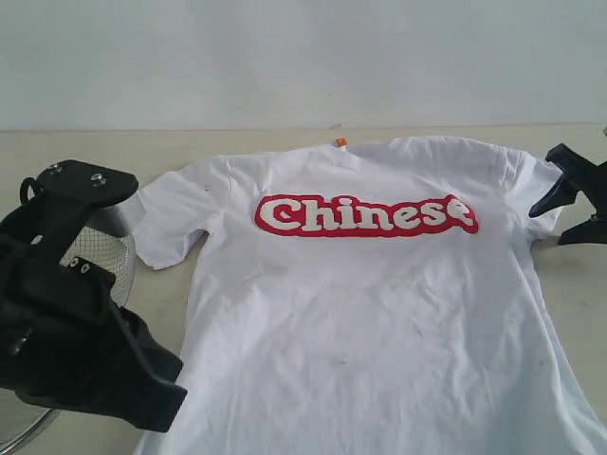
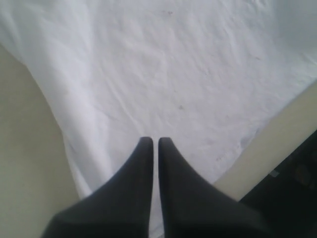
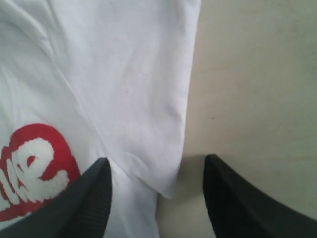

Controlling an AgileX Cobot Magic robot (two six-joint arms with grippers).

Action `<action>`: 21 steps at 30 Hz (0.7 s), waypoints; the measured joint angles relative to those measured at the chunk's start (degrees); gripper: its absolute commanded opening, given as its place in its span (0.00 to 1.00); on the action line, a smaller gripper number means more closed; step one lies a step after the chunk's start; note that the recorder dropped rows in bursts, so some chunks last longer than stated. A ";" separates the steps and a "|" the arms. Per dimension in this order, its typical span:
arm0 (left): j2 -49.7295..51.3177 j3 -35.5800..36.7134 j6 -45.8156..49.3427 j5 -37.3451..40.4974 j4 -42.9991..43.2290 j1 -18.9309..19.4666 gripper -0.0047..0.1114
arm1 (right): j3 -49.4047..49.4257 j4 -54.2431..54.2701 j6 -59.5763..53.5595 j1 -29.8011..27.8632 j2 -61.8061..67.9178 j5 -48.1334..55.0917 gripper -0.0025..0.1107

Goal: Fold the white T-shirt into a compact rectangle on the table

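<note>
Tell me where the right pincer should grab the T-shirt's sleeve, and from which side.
Probably best: grip the sleeve of the white T-shirt at its outer hem, coming in from the table side. It lies flat with that free edge exposed, and the open right pincer frames its corner.

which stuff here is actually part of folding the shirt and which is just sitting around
Part of the job:
- white T-shirt, spread flat, print up
- table under it
- left gripper, shut, above the shirt
- right gripper, open at a sleeve edge

Just lying about:
- wire-mesh basket, beside the shirt, behind the left arm
</note>
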 measured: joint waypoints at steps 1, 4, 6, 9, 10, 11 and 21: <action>0.00 0.00 0.00 0.00 -0.24 0.00 0.08 | 0.00 0.23 -0.21 0.00 0.10 0.00 0.49; 0.00 0.00 0.00 0.00 -0.45 0.00 0.08 | 0.00 0.61 -0.32 0.00 0.10 -0.22 0.49; 0.00 0.00 0.00 0.00 -0.45 0.00 0.08 | 0.00 0.60 -0.32 0.00 0.10 -0.42 0.49; 0.00 0.00 0.00 0.00 -0.45 0.00 0.08 | 0.00 0.87 -0.44 0.00 0.23 -0.63 0.49; 0.00 0.00 0.00 0.00 -0.45 0.00 0.08 | 0.00 1.23 -0.44 0.00 0.37 -0.71 0.49; 0.00 0.00 0.00 0.00 -0.45 0.00 0.08 | 0.00 1.52 -0.44 0.00 0.49 -0.71 0.49; 0.00 0.00 0.00 0.00 -0.45 0.00 0.08 | -0.10 7.46 -3.38 -0.23 1.90 -1.26 0.32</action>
